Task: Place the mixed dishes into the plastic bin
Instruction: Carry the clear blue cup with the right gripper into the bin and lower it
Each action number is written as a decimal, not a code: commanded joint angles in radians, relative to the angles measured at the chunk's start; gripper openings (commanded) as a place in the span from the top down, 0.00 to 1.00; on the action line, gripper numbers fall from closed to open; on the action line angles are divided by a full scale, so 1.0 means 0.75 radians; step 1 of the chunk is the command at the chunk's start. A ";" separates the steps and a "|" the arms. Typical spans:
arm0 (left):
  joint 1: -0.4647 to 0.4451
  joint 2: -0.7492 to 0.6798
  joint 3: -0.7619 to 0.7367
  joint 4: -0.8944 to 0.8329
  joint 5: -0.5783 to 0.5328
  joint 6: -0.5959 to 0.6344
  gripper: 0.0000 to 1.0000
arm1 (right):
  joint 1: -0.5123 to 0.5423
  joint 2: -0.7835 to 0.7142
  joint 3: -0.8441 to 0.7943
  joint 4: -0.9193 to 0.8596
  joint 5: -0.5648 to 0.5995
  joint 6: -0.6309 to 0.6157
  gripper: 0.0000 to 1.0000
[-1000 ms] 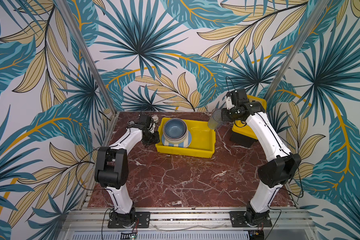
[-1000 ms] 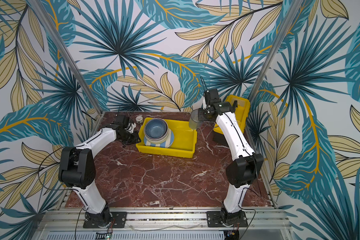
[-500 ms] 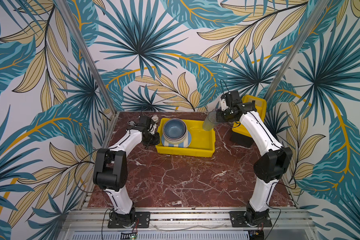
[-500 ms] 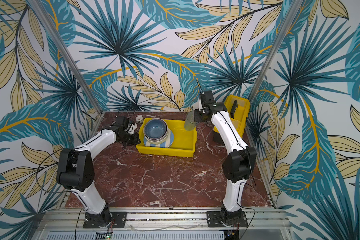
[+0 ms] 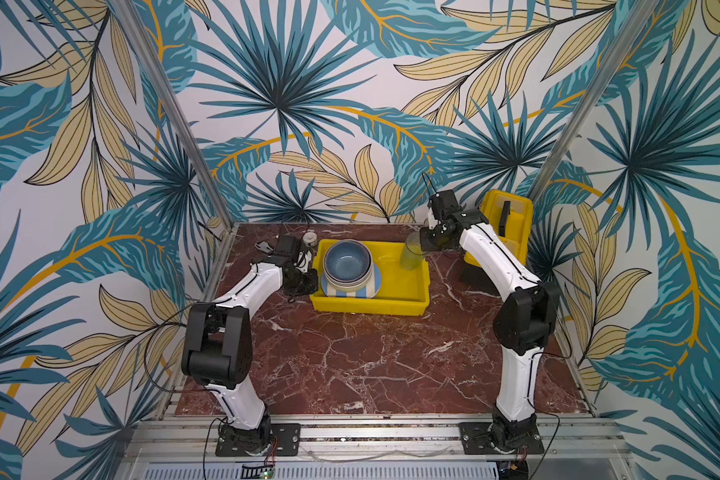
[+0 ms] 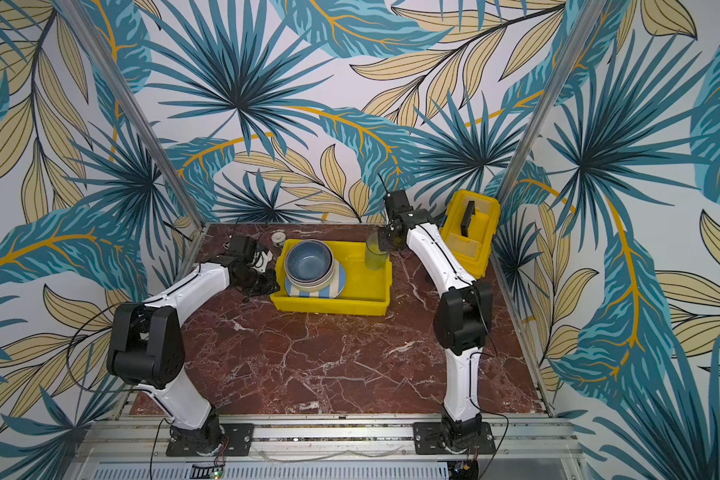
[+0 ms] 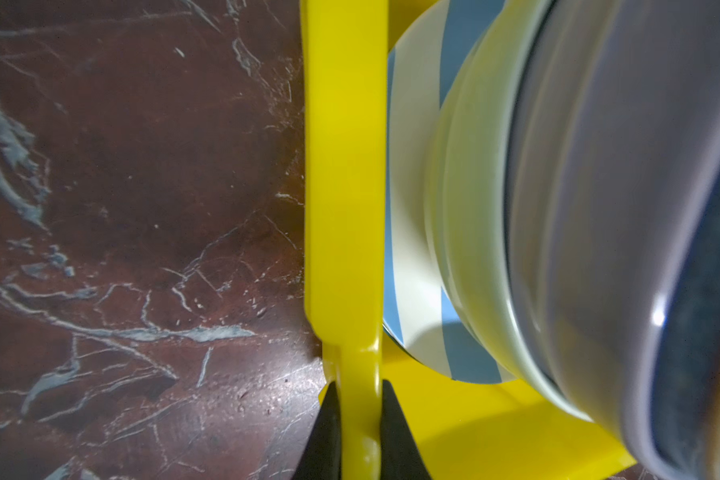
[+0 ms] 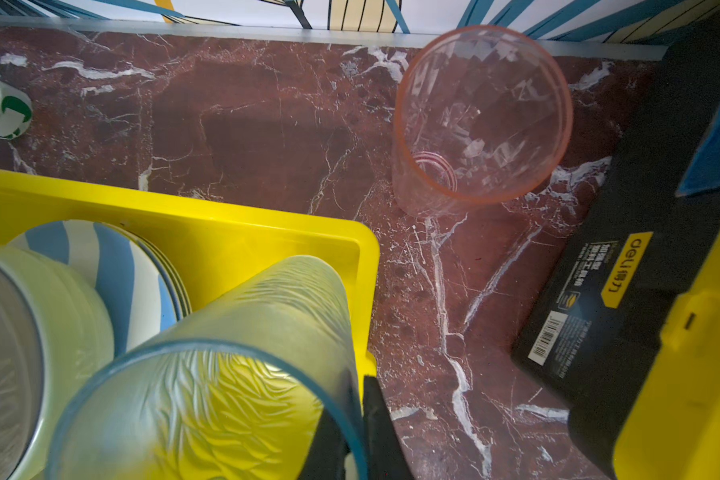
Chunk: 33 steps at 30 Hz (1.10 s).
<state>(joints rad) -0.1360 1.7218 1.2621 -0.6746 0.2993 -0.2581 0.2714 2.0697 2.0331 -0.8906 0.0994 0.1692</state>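
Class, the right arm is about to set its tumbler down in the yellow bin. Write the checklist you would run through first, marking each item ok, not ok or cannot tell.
1. Right gripper shut on the rim of the held tumbler: ok.
2. Left gripper clamped on the rim of the bin: ok.
3. Bare bin floor free beside the bowl stack: ok.
4. Held tumbler's base touching the bin floor: cannot tell.
5. All dishes inside the bin: not ok. The second tumbler stands on the table outside it.
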 commanded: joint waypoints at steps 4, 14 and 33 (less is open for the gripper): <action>-0.007 -0.105 -0.046 -0.074 0.043 0.007 0.95 | 0.003 0.066 0.055 0.041 0.048 0.018 0.97; -0.006 -0.166 -0.098 -0.086 0.024 -0.004 0.95 | 0.004 0.141 0.128 -0.034 0.034 0.012 0.91; -0.007 -0.232 -0.128 -0.134 0.010 0.009 0.95 | 0.016 0.176 0.152 -0.053 0.030 0.012 0.80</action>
<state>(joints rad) -0.1417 1.6161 1.1625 -0.7341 0.2779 -0.2768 0.2825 2.1834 2.1304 -0.9253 0.1009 0.1722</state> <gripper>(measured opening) 0.145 0.193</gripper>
